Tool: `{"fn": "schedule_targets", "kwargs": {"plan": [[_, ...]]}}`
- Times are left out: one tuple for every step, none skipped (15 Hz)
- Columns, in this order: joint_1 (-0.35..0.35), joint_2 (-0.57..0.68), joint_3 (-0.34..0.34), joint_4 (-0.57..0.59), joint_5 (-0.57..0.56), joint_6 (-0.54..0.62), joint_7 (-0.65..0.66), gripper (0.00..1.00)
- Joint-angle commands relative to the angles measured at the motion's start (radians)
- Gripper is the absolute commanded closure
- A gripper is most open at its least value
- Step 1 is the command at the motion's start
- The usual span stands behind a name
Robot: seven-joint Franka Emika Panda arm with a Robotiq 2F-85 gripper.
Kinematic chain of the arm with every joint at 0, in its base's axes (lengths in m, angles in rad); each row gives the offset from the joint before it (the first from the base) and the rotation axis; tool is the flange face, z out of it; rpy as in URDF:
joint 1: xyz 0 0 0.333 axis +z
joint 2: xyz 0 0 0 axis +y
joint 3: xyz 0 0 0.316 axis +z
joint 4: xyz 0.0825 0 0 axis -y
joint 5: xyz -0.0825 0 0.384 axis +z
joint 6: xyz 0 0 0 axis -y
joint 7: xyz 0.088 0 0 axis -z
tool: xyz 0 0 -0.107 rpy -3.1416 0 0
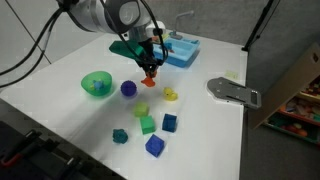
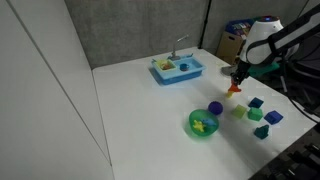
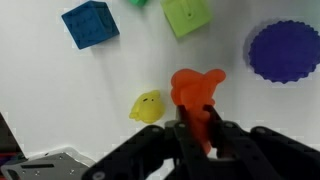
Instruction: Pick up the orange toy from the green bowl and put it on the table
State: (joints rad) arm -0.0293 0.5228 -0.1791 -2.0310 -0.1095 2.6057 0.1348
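Gripping the orange toy [image 3: 197,92], my fingers [image 3: 245,142] are clamped on its lower part. The toy is out of the green bowl [image 1: 96,84] and over the white desk [image 1: 205,125]. The wrist view places it just beside a yellow toy [image 3: 147,106], with a purple ball [image 3: 283,52] near. Contact with the desk: none.

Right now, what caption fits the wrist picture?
Gripper holds the orange toy over the table, beside a yellow toy.
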Motion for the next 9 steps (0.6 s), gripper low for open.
{"fn": "schedule_targets", "kwargs": {"plan": [[-0.001, 0.028, -0.011, 0.007, -0.026, 0.045, 0.006, 0.94], [0.0, 0.043, -0.016, 0.009, -0.031, 0.066, 0.006, 0.94], [0.002, 0.057, -0.023, 0.008, -0.039, 0.097, 0.006, 0.94], [0.002, 0.074, -0.027, 0.008, -0.043, 0.122, 0.003, 0.93], [0.008, 0.093, -0.038, 0.007, -0.053, 0.156, 0.006, 0.93], [0.009, 0.112, -0.041, 0.006, -0.054, 0.184, 0.002, 0.93], [0.016, 0.133, -0.052, 0.005, -0.062, 0.218, 0.001, 0.93], [0.019, 0.15, -0.056, 0.005, -0.065, 0.245, -0.003, 0.93], [0.02, 0.168, -0.057, 0.005, -0.062, 0.269, -0.008, 0.93]]}}
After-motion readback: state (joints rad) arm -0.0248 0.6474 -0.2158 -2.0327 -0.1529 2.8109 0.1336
